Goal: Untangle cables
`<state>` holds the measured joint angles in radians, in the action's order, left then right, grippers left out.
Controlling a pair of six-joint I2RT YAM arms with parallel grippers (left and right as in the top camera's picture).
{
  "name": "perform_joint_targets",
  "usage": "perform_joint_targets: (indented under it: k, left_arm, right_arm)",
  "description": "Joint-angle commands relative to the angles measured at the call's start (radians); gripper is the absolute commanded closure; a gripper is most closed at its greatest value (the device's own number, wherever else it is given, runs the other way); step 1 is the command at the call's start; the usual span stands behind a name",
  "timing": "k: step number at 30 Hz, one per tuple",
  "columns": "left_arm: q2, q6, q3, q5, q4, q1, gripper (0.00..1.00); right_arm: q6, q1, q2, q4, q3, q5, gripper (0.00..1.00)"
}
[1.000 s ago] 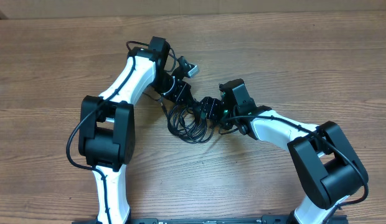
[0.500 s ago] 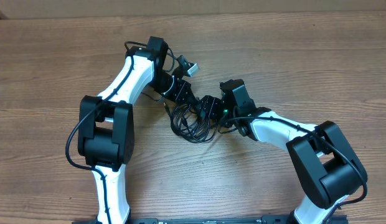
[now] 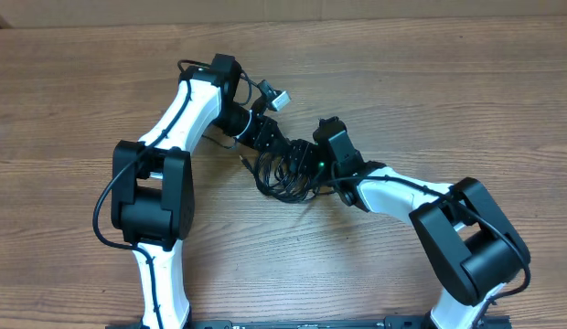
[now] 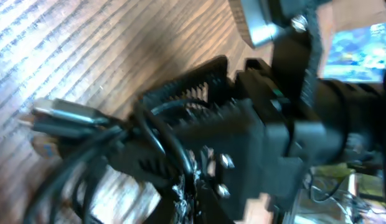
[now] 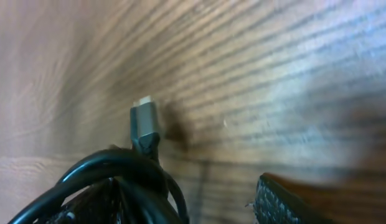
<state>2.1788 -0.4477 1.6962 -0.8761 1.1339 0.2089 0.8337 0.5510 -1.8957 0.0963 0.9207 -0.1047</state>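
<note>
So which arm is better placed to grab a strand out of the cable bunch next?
Right, probably. The left claw is shut on the cables, anchoring them; the right claw stands open against the bunch, a loop and a plug directly ahead of it.

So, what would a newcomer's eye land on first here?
The black knot of cables in the middle of the wooden table draws the eye first. The left fingers are shut on some strands. In the right wrist view a metal-tipped plug pokes out of a loop beside the open right fingers.
</note>
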Motion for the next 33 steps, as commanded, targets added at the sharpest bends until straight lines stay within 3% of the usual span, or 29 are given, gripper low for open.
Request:
perform_joint_targets:
  k: [1,10,14,16,19,24,29,33]
  left_arm:
    - [-0.095,-0.047,0.024,-0.086,0.021,-0.023,0.96]
    - [-0.272,-0.045,0.024,-0.079,0.011,-0.124,0.96]
    - [-0.274,-0.022,0.024,-0.001,0.006,-0.122,0.94]
    - [-0.263,-0.016,0.023,0.059,0.006,-0.102,0.73]
    - [-0.238,-0.003,0.023,0.148,0.000,-0.060,0.65]
    - [-0.172,0.115,0.023,0.322,-0.062,0.013,0.67]
    - [-0.103,0.139,0.023,0.388,-0.122,0.055,0.72]
    - [-0.043,0.138,0.023,0.459,-0.179,0.082,0.63]
  right_arm:
    - [0.057,-0.020,-0.077,-0.031,-0.018,0.076,0.32]
    - [0.056,-0.023,-0.077,-0.029,-0.018,0.055,0.30]
    - [0.056,-0.031,-0.074,-0.031,-0.013,-0.023,0.25]
    - [0.056,-0.050,-0.072,-0.040,-0.011,-0.069,0.27]
    - [0.056,-0.095,-0.070,-0.048,-0.010,-0.155,0.32]
    - [0.051,-0.134,-0.070,-0.064,-0.011,-0.189,0.29]
    - [0.049,-0.133,-0.071,-0.067,-0.011,-0.185,0.28]
    - [0.049,-0.133,-0.071,-0.067,-0.011,-0.185,0.28]
